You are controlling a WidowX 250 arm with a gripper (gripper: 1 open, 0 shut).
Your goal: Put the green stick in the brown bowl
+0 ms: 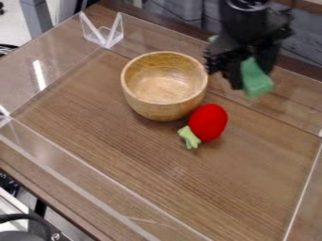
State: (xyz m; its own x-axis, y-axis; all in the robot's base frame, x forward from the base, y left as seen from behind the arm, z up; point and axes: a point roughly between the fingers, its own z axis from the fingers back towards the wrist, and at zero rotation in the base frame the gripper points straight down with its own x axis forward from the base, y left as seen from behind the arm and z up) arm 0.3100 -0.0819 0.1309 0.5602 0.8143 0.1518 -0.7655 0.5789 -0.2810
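Gripper fingers (253, 68) were closed on the green stick (257, 79), which was suspended to the right of the brown wooden bowl (165, 86), toward the table's (113, 169) right edge.

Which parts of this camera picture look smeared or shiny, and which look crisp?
In the camera view, the arm looks soft and smeared, likely motion blur; the brown bowl and the red strawberry are crisper; pale streaks of glare mark the table.
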